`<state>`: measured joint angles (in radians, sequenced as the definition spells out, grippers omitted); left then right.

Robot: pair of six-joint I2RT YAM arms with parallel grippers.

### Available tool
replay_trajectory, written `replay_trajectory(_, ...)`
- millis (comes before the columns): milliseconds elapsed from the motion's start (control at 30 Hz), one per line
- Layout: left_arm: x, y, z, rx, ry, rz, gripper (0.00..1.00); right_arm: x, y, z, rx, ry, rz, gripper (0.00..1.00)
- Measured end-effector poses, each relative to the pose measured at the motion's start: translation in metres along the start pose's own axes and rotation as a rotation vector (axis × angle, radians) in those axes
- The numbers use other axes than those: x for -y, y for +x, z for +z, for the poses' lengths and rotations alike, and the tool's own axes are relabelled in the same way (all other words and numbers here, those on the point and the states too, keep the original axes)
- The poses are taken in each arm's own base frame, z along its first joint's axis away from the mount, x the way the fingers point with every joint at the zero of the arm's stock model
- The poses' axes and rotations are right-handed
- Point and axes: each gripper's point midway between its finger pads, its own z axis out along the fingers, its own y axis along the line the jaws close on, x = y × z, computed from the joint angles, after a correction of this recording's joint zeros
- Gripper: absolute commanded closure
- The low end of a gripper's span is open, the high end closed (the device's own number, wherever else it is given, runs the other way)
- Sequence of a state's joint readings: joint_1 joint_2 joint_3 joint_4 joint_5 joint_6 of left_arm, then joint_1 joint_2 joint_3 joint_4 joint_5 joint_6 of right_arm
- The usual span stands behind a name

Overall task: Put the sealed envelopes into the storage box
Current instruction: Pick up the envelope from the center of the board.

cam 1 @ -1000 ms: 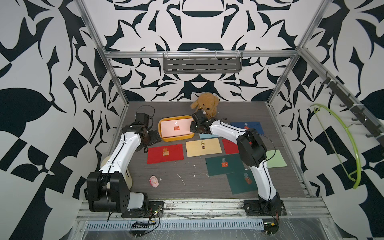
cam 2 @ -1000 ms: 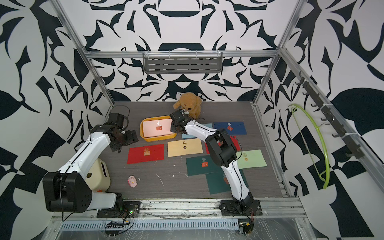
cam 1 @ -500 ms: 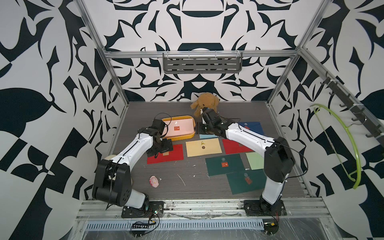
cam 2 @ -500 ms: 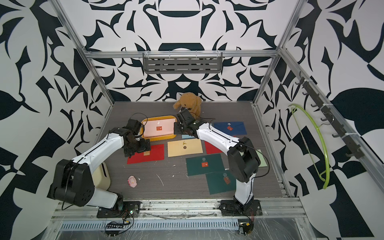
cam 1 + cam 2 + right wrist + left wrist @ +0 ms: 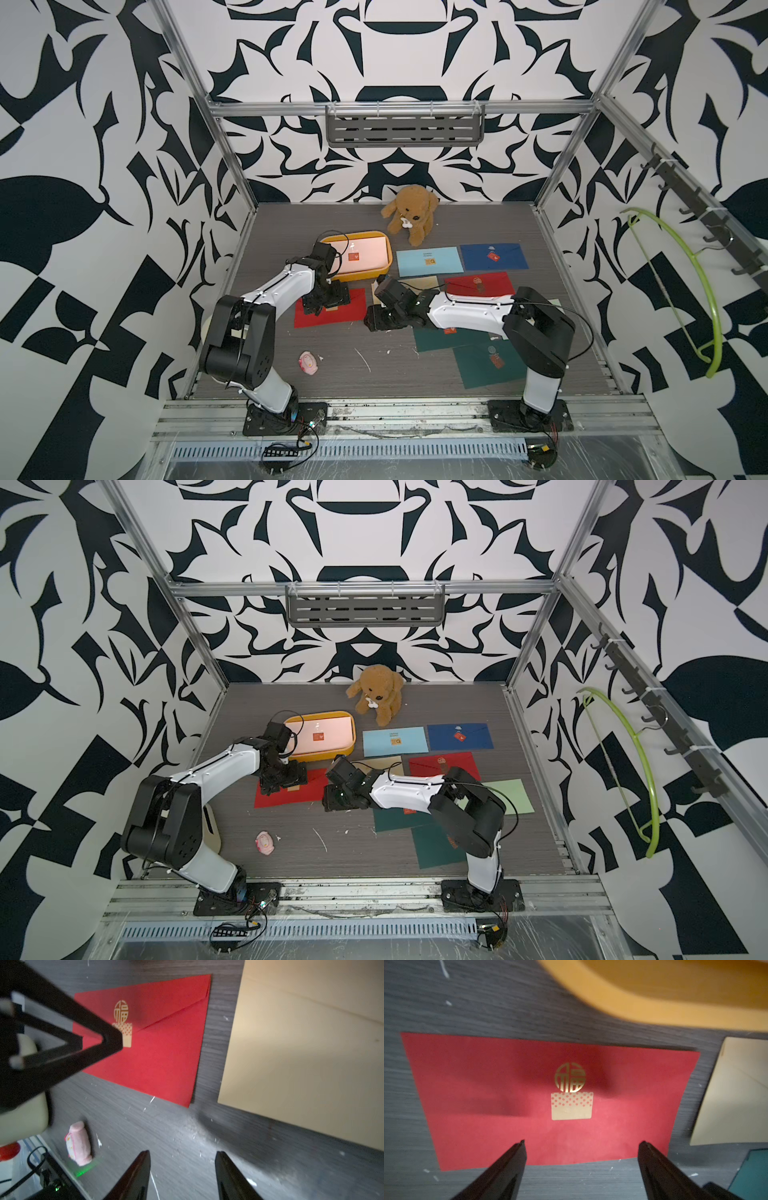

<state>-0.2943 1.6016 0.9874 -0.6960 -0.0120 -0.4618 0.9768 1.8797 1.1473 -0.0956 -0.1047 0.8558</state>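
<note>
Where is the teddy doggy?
In both top views the dog sits at the back middle of the table, just behind the yellow box and the light blue envelope.

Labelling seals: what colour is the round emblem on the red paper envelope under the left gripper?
Gold round emblem, clearest in the left wrist view.

Brown fluffy toy dog (image 5: 409,214) at the back of the grey tabletop (image 5: 291,220), sitting up. Small pink toy (image 5: 308,362) near the front, with tiny white scraps close by. Cream box (image 5: 212,833) at the front left, mostly hidden. Grey metal rack (image 5: 405,124) up on the back wall. Green hoop (image 5: 706,291) hanging from hooks on the right wall.
</note>
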Motion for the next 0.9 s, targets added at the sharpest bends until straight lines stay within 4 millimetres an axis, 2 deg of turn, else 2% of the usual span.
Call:
replay_trajectory(133, -0.007, 0.008, 0.008, -0.02, -0.021, -0.011, 0.08, 0.0, -0.005, 0.012, 0.031, -0.01, 0.06, 0.42)
replay_trajectory(400, -0.014, 0.014, 0.018, -0.048, -0.035, -0.024, 0.07, -0.004, -0.014, 0.024, 0.093, -0.065, 0.141, 0.42)
replay_trajectory(900, -0.014, 0.015, 0.019, -0.063, -0.002, -0.059, 0.07, -0.013, -0.024, 0.034, 0.145, -0.133, 0.208, 0.48)
